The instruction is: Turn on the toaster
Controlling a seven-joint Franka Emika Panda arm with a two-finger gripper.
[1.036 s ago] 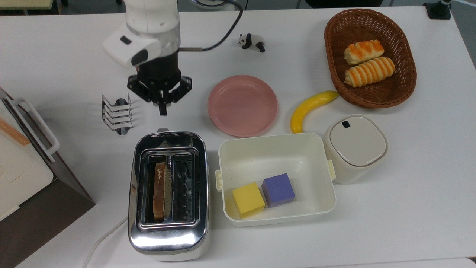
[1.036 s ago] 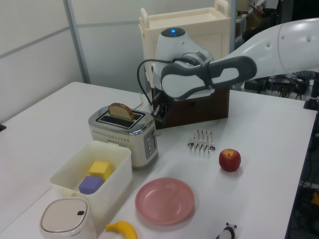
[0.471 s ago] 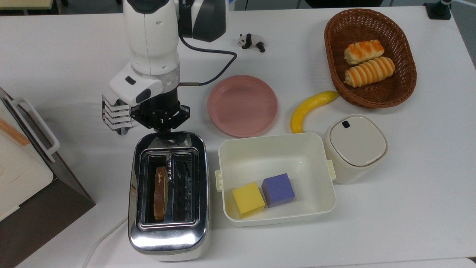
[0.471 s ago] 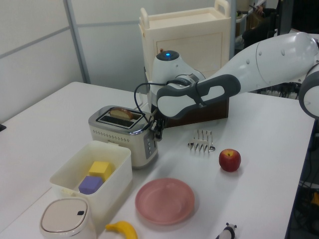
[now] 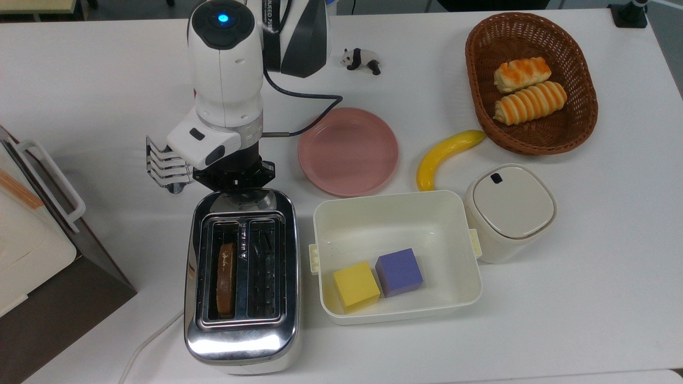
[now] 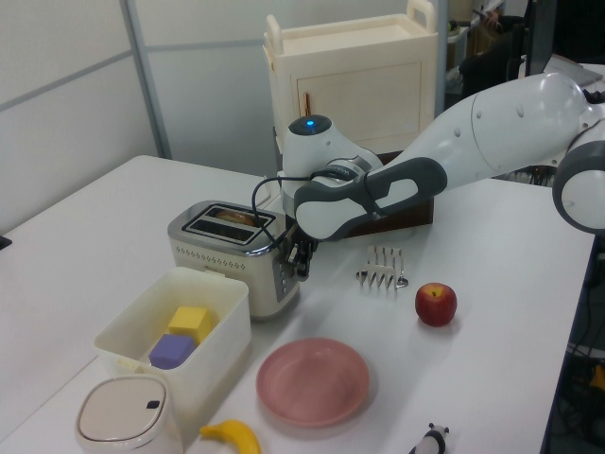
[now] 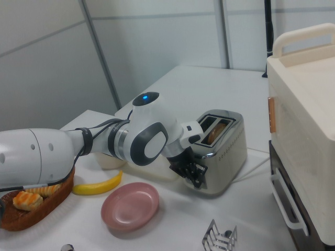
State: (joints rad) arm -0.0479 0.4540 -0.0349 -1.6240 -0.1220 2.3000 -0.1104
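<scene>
Bread sits low in one slot of the shiny chrome two-slot toaster (image 5: 241, 277), a brown slice (image 5: 225, 277) sunk into the slot on the top view's left, with the other slot empty. We see this toaster standing on the white table (image 5: 587, 298), its white cord (image 5: 147, 341) trailing off toward the top view's lower left, and the cream rectangular open box (image 5: 396, 213) just beside it on the top view's right. The white robot arm's black gripper (image 6: 301, 263) is pressed close against the toaster's end face, low down in the left view, where the lever panel is; whether the fingers are clenched or released there we cannot tell, since the wrist hides them from above and they are dark against the toaster from the sides. In the right view the gripper (image 7: 192, 171) lies against the same end, near the toaster's base. Inside the cream box a yellow cube (image 5: 356, 286) and a purple cube (image 5: 399, 272) lie touching. The small wire toast rack (image 5: 165, 165) stands just beside the gripper on the top view's left, partly under the wrist. The pink round plate (image 5: 348, 151) lies near the toaster's end, and a red apple (image 6: 436, 304) rests on the table beyond the rack in the left view.
</scene>
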